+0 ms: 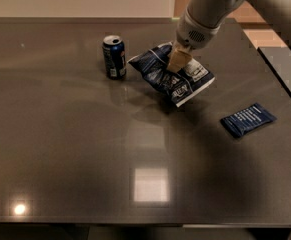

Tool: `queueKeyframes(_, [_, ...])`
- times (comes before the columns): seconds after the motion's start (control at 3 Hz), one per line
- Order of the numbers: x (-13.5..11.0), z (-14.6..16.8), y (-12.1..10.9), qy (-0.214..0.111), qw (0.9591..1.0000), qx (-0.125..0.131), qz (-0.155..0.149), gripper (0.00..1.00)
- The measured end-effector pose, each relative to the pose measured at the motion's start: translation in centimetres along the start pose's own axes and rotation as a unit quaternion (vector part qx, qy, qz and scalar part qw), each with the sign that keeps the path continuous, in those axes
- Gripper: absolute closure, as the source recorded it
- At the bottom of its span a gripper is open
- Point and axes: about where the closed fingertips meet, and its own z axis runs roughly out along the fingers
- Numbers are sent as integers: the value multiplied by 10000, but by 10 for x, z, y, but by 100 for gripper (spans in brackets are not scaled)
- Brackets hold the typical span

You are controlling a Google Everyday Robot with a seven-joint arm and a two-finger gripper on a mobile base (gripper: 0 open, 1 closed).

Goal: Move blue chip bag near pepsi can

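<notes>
Far across the table [60,159] | gripper [177,63] clamped on the chip bag [187,81] near its top, so the bag hangs tilted, apparently lifted for carrying | bag just right of the can [114,57], not touching | small packet [247,119] well apart, right | probably lower and release next

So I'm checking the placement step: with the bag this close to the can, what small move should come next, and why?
Probably lower it straight down and let go. The gripper holds the chip bag tilted, seemingly just off the table, one corner already beside the can without touching it. More sideways travel risks knocking the can.
</notes>
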Motion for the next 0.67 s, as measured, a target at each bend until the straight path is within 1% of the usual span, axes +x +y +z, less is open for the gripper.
queueKeyframes(0.33, [-15,17,-13,-144,9999,-60,8,100])
queueKeyframes(0.67, [-25,30,-22,-191,9997,-125,11,82])
